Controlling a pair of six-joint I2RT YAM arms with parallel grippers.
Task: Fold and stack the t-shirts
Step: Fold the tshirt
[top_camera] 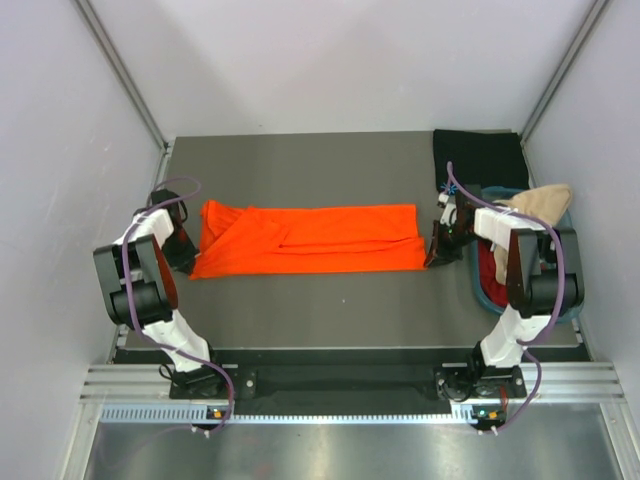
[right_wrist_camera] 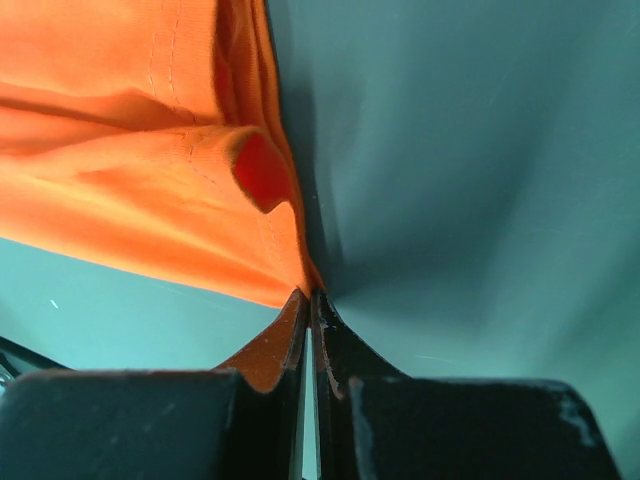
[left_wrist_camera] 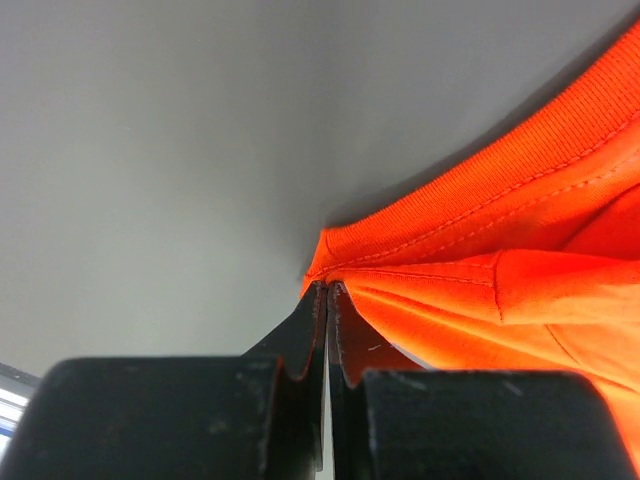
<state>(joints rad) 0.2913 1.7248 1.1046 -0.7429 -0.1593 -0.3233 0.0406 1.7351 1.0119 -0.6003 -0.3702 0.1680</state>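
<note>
Orange t-shirt [top_camera: 310, 238]: folded into a long strip, lying flat across the middle of the table [top_camera: 300, 310].
Left gripper [left_wrist_camera: 327, 290]: clenched on the strip's left end.
Right gripper [right_wrist_camera: 308, 295]: clenched on its right end.
Black t-shirt [top_camera: 480, 155]: upper right.
</note>
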